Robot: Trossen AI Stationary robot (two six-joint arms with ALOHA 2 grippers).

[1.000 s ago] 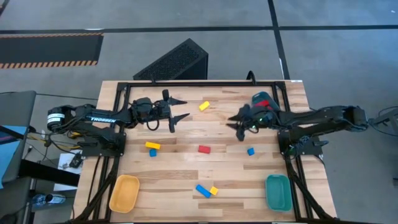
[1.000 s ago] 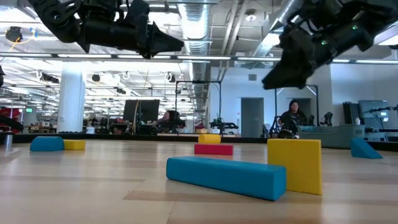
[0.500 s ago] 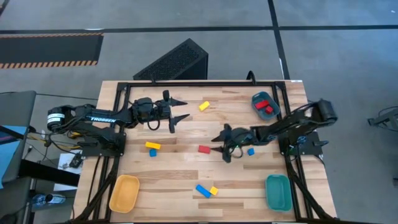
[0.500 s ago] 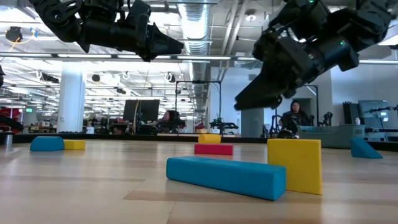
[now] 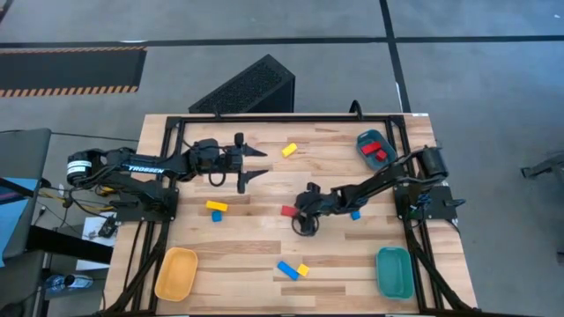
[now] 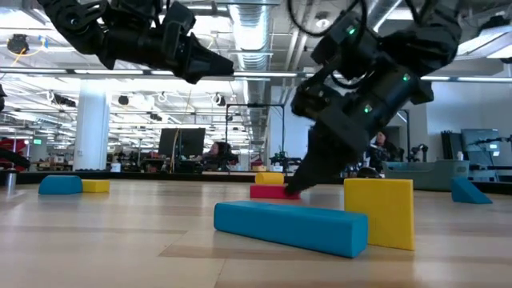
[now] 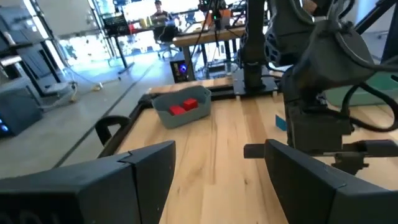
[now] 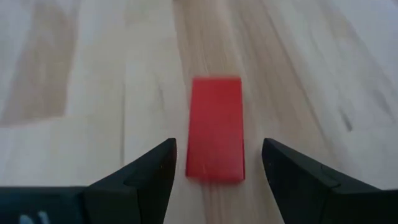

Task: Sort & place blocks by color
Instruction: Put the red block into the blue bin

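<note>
The right gripper (image 5: pixel 303 220) hangs low over the middle of the worktop (image 5: pixel 264 242), fingers (image 8: pixel 140 177) spread on either side of the red bar (image 8: pixel 215 129), which lies flat on the wood, not yet pinched. The left gripper (image 5: pixel 256 165) hovers near the far left edge, its fingers (image 7: pixel 146 168) also spread and empty. A teal tray (image 5: pixel 375 148) at the far right corner holds red blocks (image 5: pixel 376 151).
</note>
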